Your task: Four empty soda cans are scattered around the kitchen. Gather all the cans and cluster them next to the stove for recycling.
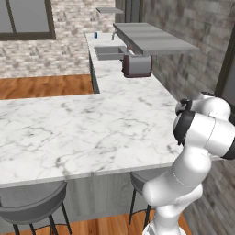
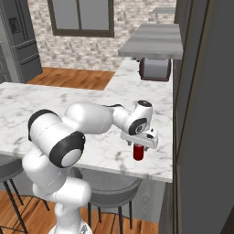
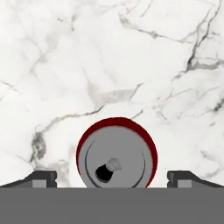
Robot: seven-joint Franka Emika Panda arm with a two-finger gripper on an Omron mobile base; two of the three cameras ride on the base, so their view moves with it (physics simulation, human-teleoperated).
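Note:
A red soda can (image 3: pixel 117 153) stands upright on the white marble counter (image 2: pixel 68 100), near its front right edge. My gripper (image 2: pixel 139 144) hangs straight over the can (image 2: pixel 138 154), open, pointing down. Its two fingertips (image 3: pixel 41 178) stand wide apart on either side of the can's silver top and touch nothing. A small blue soda can (image 1: pixel 96 35) stands far off on the back counter, beside the sink (image 1: pixel 108 51). The stove is out of view.
A silver-grey toaster with dark red ends (image 1: pixel 137 65) sits on the side counter under a grey shelf (image 1: pixel 151 39). Grey stools (image 1: pixel 32 206) stand below the counter's front edge. A dark wall panel (image 2: pixel 201 114) rises close on the right of the arm.

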